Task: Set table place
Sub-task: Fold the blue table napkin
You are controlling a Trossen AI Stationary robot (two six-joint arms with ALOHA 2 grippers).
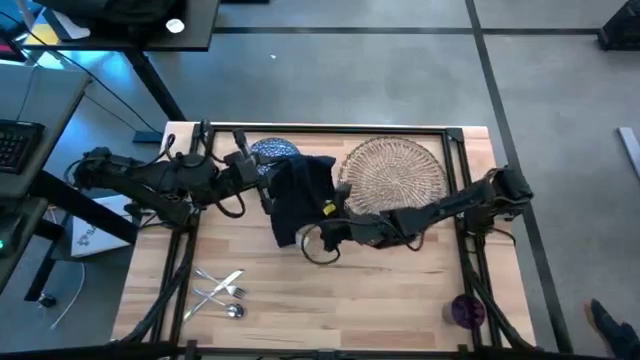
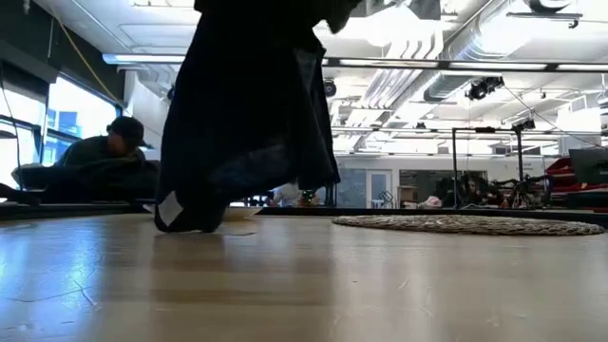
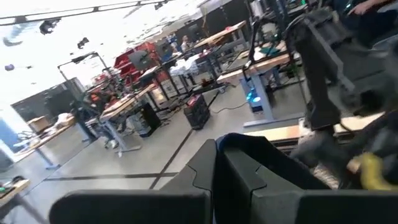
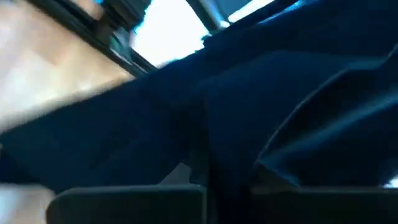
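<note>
The dark navy napkin (image 1: 300, 195) hangs in folds between my two grippers above the table's (image 1: 330, 310) middle. In the low view its lowest corner (image 2: 188, 222) seems to touch the wood. My left gripper (image 1: 266, 178) is shut on its left side, and my right gripper (image 1: 320, 232) is shut on its near side. The wicker placemat (image 1: 395, 172) lies flat at the far right. The blue speckled plate (image 1: 272, 152) sits at the far edge, partly hidden behind the napkin. The cutlery (image 1: 222, 290) lies near left, and the purple cup (image 1: 467, 311) stands near right. My left gripper pinches the napkin's left edge (image 3: 239, 149) between its two fingers, coming roughly level from the table's left. The cloth bunches up beyond the fingertips and hangs below. My right gripper pinches a fold of the napkin (image 4: 205, 143) between its two fingers, coming from the table's right side at the cloth's near part. How many layers cannot be told. The cloth drapes slack across the fingers.
A black rail frame (image 1: 320, 128) runs around the tabletop. Bare wood lies between the cutlery and the cup along the near edge. A person (image 2: 104, 157) sits beyond the table's far left corner, and a dark desk with a keyboard (image 1: 15, 140) stands to the left.
</note>
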